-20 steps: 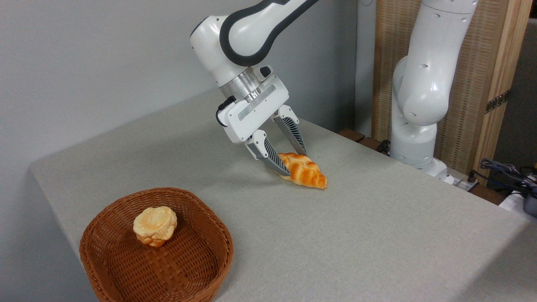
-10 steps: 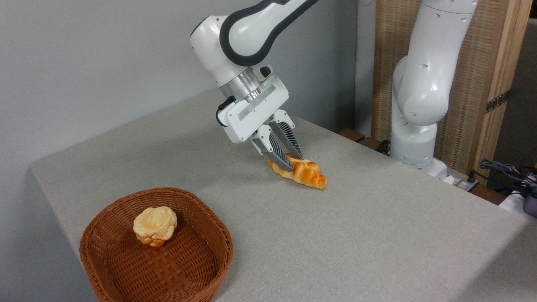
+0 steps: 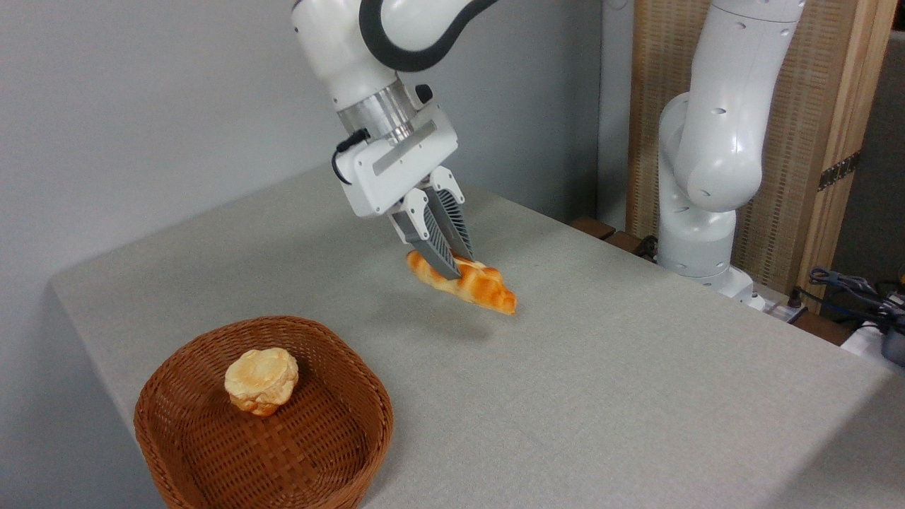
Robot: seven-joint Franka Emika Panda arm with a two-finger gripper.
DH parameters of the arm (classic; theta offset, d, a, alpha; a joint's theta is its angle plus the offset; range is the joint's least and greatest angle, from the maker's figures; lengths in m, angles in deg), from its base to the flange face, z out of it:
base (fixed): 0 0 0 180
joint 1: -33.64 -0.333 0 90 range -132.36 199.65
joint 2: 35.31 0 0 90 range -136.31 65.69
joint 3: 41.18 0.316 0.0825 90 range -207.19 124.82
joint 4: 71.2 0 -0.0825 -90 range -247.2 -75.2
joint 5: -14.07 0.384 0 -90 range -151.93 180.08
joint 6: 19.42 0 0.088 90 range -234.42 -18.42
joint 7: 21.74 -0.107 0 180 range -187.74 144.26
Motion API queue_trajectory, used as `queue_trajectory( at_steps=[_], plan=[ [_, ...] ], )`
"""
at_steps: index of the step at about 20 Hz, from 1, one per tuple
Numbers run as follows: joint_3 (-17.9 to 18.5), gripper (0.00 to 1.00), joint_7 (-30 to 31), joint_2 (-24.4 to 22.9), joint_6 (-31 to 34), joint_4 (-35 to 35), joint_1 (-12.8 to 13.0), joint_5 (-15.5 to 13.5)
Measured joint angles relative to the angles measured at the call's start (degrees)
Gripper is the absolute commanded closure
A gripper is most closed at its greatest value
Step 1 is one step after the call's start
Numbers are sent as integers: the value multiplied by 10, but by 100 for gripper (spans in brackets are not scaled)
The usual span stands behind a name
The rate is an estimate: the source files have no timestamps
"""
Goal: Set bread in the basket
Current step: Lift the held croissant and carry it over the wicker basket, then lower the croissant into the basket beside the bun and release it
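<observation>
The bread [image 3: 475, 284], a glossy orange-golden braided loaf, hangs a little above the table with its pointed end down to the right and a shadow under it. My gripper [image 3: 455, 265] is shut on its thicker left half, ribbed grey fingers [image 3: 426, 242] pinching from both sides. The reddish-brown wicker basket [image 3: 346, 452] sits at the front left of the table, down and left of the gripper.
A small pale round bun [image 3: 261, 382] lies in the basket's back middle part. The arm's white base column [image 3: 707, 177] stands at the table's right rear edge. Cables [image 3: 855, 297] lie beyond the right edge. A grey wall runs behind the table.
The fingers went from open around the loaf to shut on it. Then the gripper rose and moved left, lifting the bread off the table.
</observation>
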Motion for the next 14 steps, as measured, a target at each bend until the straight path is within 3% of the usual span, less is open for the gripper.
queue_trajectory(
  at_steps=[4, 9, 12, 13, 14],
  plan=[
    [1, 72, 0, 22, -10, 74, -38, -8],
    [2, 72, 12, 110, -39, 203, -121, -67],
    [2, 71, 62, 153, -107, 246, -160, -99],
    [2, 67, 86, 163, -135, 250, -169, -107],
    [2, 46, 109, 173, -166, 253, -177, -112]
  ],
)
